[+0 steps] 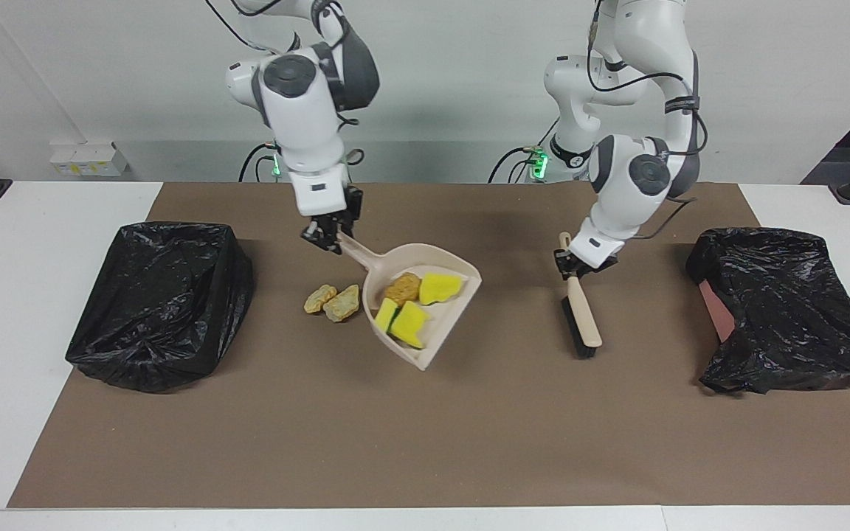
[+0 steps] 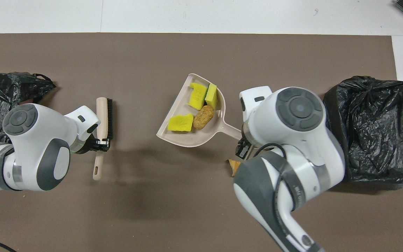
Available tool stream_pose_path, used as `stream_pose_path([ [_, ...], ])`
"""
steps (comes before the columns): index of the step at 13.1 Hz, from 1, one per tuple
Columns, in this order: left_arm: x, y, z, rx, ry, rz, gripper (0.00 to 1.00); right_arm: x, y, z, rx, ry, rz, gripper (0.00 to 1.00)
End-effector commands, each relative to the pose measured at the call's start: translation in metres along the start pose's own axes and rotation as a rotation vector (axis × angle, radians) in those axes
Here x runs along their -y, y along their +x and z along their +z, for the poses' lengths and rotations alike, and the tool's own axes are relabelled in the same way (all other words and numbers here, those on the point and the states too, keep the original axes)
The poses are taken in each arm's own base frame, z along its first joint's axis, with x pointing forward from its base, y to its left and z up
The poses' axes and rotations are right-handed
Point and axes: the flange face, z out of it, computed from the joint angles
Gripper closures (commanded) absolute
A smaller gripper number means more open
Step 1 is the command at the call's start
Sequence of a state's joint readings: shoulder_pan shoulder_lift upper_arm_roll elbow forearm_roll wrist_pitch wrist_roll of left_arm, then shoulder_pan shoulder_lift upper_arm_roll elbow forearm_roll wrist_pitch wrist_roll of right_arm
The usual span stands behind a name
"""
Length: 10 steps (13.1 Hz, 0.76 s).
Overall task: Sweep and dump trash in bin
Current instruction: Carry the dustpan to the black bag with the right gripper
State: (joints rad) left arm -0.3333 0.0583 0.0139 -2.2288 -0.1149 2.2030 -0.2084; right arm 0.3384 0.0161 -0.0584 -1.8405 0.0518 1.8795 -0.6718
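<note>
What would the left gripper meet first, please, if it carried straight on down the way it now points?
Probably the brown mat. The left gripper, shut on the brush by its handle, points down at bare mat between the dustpan and a black bag; its height is unclear.

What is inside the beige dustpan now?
The dustpan holds three yellow sponge pieces, one of them green-backed, and one orange-tan lump. All four show in both views, and nothing looks hidden under them. The pan's floor beneath each piece is covered.

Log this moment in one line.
right pincer: holds raised beige plastic dustpan | left pincer: holds beige-handled brush | black-lined bin: waiting
</note>
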Motion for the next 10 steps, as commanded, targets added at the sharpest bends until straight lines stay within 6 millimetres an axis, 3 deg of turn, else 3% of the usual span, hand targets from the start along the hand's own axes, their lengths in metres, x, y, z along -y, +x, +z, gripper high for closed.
stream_pose_path([
  [1,-0.051,-0.034,0.004,0.017,0.029,-0.031,1.00,-0.040,-0.051,-0.023,-0.002,0.004,0.011,1.00],
  [3,-0.090,-0.067,0.006,0.020,0.040,-0.053,1.00,-0.076,-0.097,-0.031,0.017,0.021,0.010,1.00],
  [6,-0.144,-0.128,0.011,0.029,0.064,-0.100,1.00,-0.136,-0.187,-0.039,0.019,0.028,-0.033,1.00],
  [8,-0.160,-0.158,0.015,0.026,0.071,-0.113,1.00,-0.163,-0.245,-0.043,0.069,0.002,-0.047,1.00],
  [10,-0.162,-0.168,0.025,0.033,0.084,-0.166,1.00,-0.183,-0.302,-0.051,0.148,-0.041,-0.076,1.00],
])
